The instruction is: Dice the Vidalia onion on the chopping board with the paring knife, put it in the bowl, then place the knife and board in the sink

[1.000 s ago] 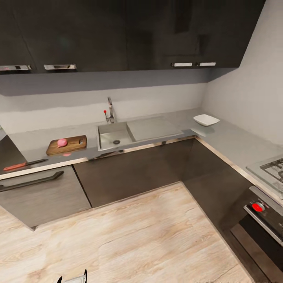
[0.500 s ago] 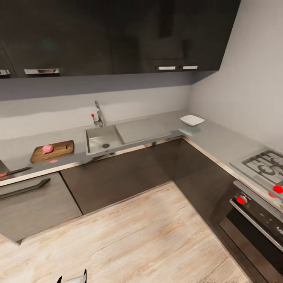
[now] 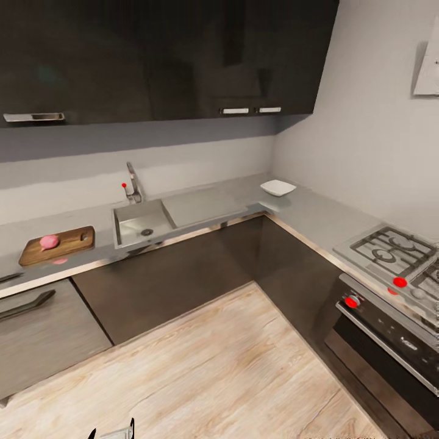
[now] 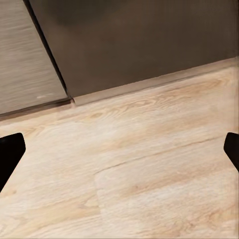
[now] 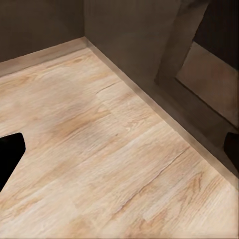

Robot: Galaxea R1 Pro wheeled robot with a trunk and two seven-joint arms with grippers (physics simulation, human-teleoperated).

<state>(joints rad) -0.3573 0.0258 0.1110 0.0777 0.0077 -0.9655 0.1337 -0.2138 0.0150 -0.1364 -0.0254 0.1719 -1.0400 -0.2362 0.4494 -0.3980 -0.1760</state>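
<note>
The pinkish Vidalia onion [image 3: 49, 242] lies on the brown chopping board [image 3: 67, 244], at the left of the grey countertop [image 3: 305, 210]. Right of the board is the steel sink [image 3: 131, 228], its basin bare, with its chrome tap [image 3: 132, 183]. The white bowl [image 3: 278, 188] stands in the countertop's far corner. A dark sliver at the picture's left edge may be the paring knife's blade [image 3: 9, 278]. My left gripper [image 4: 119, 149] hangs open over the wood floor, fingertips far apart. My right gripper [image 5: 119, 149] is open too, above the floor beside a cabinet base.
Dark cabinets [image 3: 183, 274] run under the L-shaped worktop, with more above. A gas hob [image 3: 390, 250] and an oven [image 3: 390, 341] with red knobs stand at the right. The wood floor [image 3: 213, 366] lies wide between me and the counters.
The whole head view has slid left, so the camera has turned right. The hob and oven show more fully now; board, onion, sink and bowl have kept their places on the counter.
</note>
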